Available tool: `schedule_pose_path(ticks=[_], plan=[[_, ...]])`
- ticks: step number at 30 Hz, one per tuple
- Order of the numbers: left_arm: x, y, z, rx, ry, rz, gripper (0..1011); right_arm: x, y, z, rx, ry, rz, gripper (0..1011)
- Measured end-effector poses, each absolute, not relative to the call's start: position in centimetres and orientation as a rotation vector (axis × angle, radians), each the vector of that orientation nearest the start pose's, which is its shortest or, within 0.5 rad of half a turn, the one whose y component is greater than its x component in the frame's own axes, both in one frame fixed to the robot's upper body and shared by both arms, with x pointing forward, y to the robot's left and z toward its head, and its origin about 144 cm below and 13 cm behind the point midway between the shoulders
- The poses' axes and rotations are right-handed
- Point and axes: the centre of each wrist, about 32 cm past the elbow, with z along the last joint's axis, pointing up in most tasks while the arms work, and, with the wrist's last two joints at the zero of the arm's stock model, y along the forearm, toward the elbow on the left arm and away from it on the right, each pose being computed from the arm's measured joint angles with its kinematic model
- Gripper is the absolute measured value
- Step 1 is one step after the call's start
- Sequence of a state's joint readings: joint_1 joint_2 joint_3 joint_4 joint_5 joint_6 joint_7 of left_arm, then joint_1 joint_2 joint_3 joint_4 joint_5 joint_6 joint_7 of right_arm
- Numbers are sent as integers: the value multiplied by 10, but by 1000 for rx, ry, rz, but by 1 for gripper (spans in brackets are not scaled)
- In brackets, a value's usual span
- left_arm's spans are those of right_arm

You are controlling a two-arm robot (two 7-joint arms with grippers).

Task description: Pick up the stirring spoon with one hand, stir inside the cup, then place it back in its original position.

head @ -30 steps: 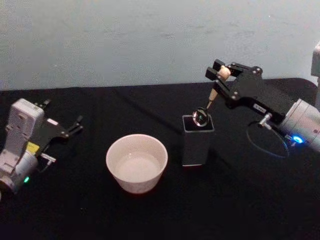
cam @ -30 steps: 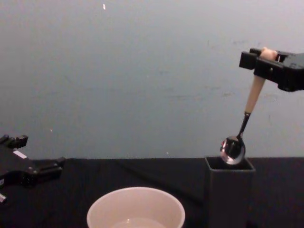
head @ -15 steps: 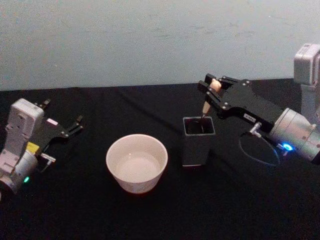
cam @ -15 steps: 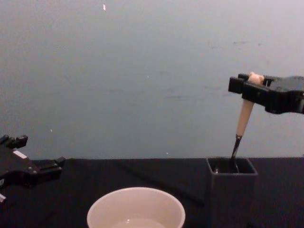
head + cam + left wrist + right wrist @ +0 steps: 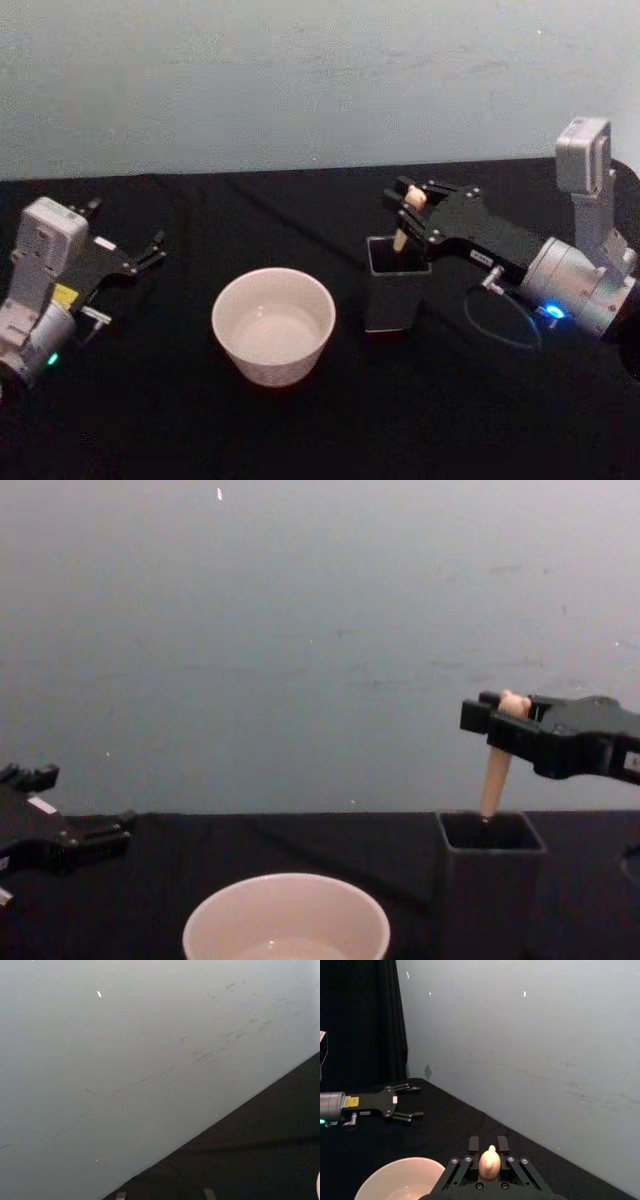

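Right gripper pinches the stirring spoon high on its beige handle, just under the knob, so the slim shaft hangs free below the fingers. The bowl is already sunk out of sight inside the dark holder directly beneath; release looks near. Cup sits well off to the side of the fingers, clear of the drop. Left gripper stays parked above the table, fingers spread, holding nothing.
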State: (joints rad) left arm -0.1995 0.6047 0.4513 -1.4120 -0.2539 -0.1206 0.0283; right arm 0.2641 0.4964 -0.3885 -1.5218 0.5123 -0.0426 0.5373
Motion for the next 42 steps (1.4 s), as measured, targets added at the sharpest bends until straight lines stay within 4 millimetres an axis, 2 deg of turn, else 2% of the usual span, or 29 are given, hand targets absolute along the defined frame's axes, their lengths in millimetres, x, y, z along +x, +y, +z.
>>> schedule_pose_path(ticks=[17,42], plan=[[489,310,1140,304,-285,1248,1001,513,-269,1173,-10,-61,-706,214],[489,310,1140,304,-285,1248,1001,520,-270,1167,-22,-55,-740,214]])
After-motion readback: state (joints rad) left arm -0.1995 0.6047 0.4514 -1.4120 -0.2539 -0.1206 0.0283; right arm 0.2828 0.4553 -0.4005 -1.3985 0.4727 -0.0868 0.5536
